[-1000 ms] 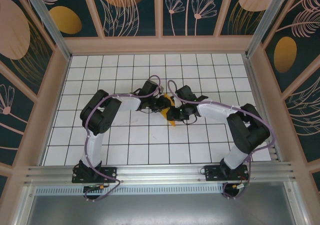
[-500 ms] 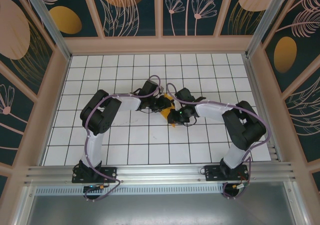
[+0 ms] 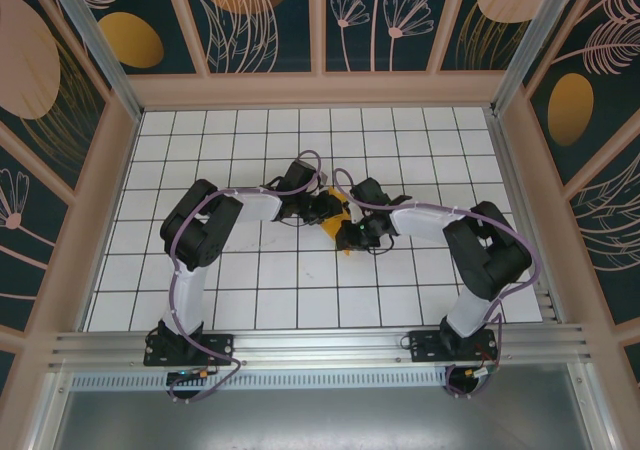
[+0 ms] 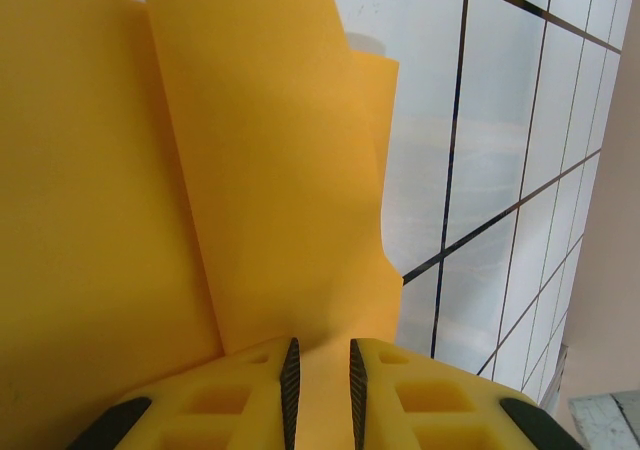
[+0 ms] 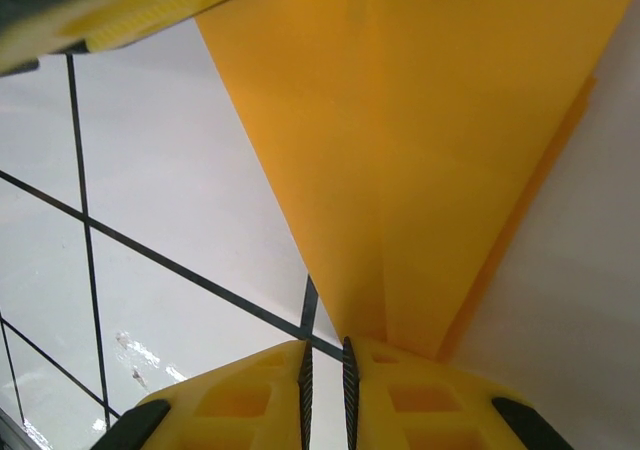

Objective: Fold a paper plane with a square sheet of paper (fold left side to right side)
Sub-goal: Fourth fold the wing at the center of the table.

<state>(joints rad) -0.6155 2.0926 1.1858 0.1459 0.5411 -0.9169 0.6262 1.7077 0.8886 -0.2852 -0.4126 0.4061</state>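
The orange-yellow paper lies folded into a pointed dart shape at the table's middle, between both grippers. In the left wrist view a raised flap of the paper plane runs down into my left gripper, whose pads stand a little apart over it. In the right wrist view the paper plane narrows towards my right gripper. Its jaws are nearly together with only table between them, and the right finger sits on the paper's narrow end. From above, the left gripper and right gripper almost touch.
White gridded table stretches all round the arms, fenced by wooden walls. An aluminium rail runs along the near edge. A yellow finger of the left gripper crosses the top of the right wrist view.
My right gripper has come down a little, closer onto the paper's narrow end. The left arm has stayed in place.
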